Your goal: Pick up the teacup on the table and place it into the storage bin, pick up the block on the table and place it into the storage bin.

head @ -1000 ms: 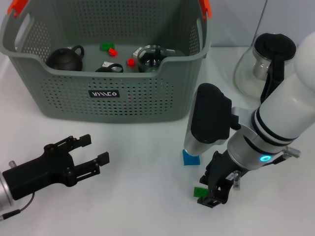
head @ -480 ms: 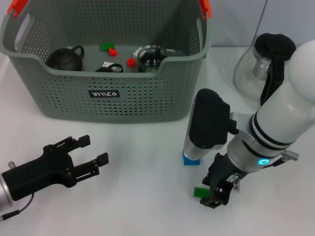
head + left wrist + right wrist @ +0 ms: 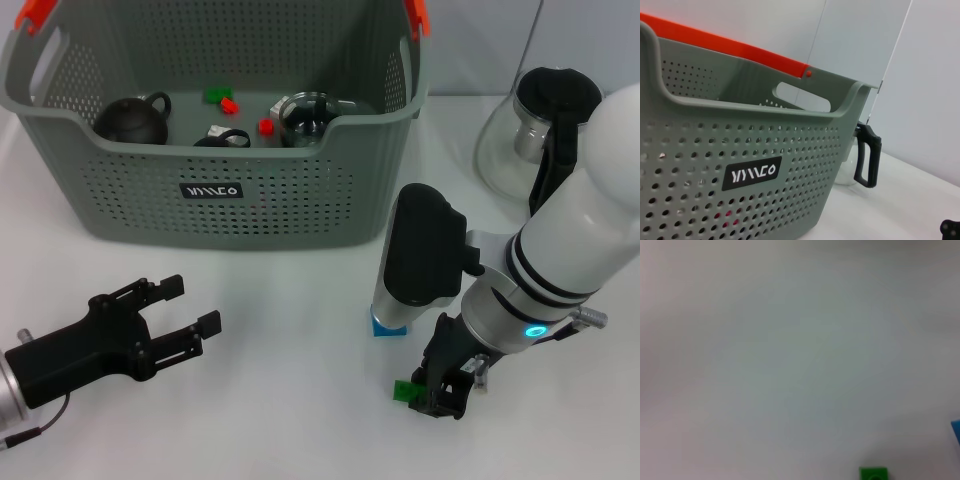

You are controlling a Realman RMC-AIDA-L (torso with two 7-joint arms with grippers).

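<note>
Head view: the storage bin (image 3: 215,150) fills the upper left of the frame. Inside it sit a dark teapot (image 3: 133,120), a glass cup (image 3: 308,115) and some small red and green bits. At the lower right, the right claw (image 3: 437,392) reaches down to the white desk (image 3: 290,400), right at a small green block (image 3: 404,390). A blue block (image 3: 388,322) sits just above it, partly hidden by the arm. I cannot tell if the right claw has closed on the green block yet. The left claw (image 3: 185,310) rests at the lower left with its fingers spread — holding nothing. A glass kettle (image 3: 535,130) stands at the upper right.

Left wrist view: the bin's holey wall and its black label (image 3: 752,173) fill the left of the frame; the kettle's black handle (image 3: 867,155) peeks out behind it, right of middle.

Right wrist view: mostly bare desk, with the green block (image 3: 873,473) at the bottom edge and a blue corner (image 3: 956,430) at the right edge.

To do this well, I think the claw should sit with the green block in the middle, squeeze gently, then lift straight up — so it does not bump the blue block.
</note>
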